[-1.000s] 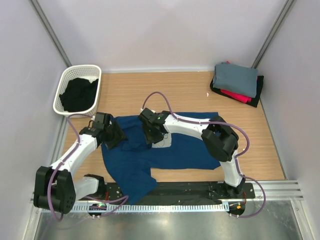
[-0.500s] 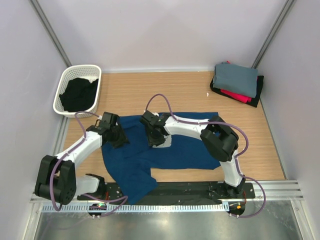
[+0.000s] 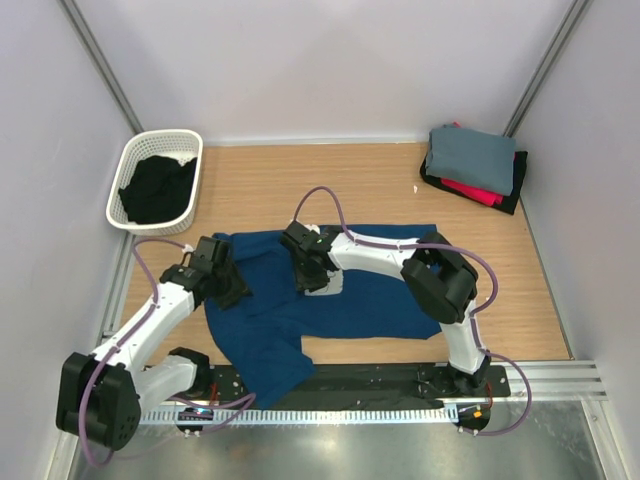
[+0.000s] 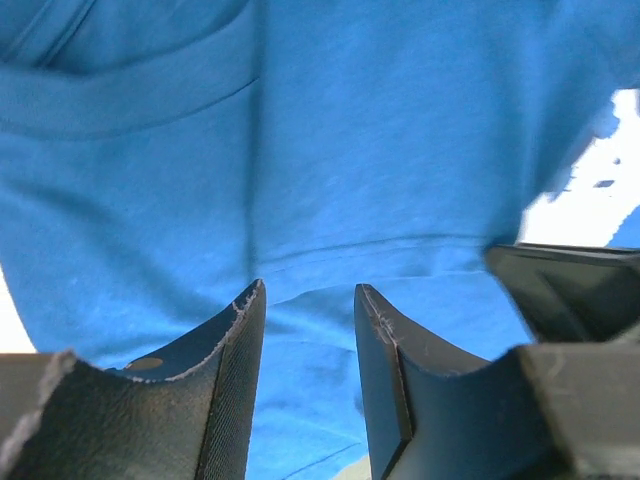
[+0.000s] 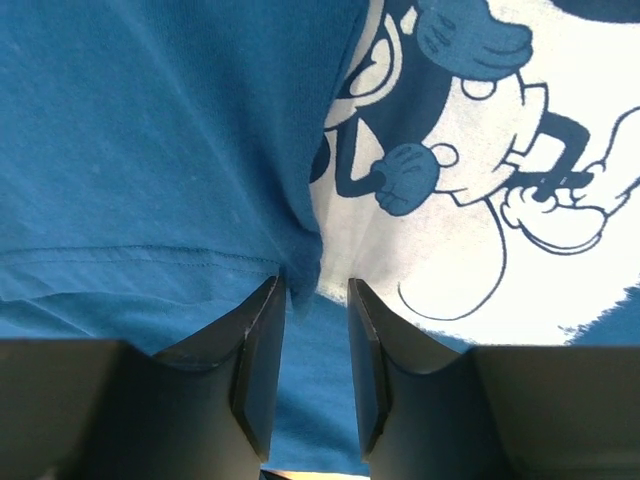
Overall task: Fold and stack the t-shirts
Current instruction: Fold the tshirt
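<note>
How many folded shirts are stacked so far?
3, far right corner: grey one on top, red one beneath, black one at the bottom. Others may be hidden between.

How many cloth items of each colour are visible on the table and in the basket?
Navy t-shirt, spread out: 1
Grey t-shirt, folded, top of the stack: 1
Red t-shirt, folded: 1
Black t-shirt, folded, bottom of the stack: 1
Black cloth heap in the white basket: 1
Total: 5

We see a navy blue t-shirt (image 3: pixel 370 300) with a pale square print (image 5: pixel 480 180) of Mickey Mouse, drawn in blue. At two o'clock lie a grey tee (image 3: pixel 470 152), a red tee (image 3: pixel 472 190) and a black tee (image 3: pixel 517 178). At ten o'clock a white lattice basket (image 3: pixel 165 135) holds black cloth (image 3: pixel 158 190) on the tan wood-grain surface (image 3: pixel 300 180).
</note>
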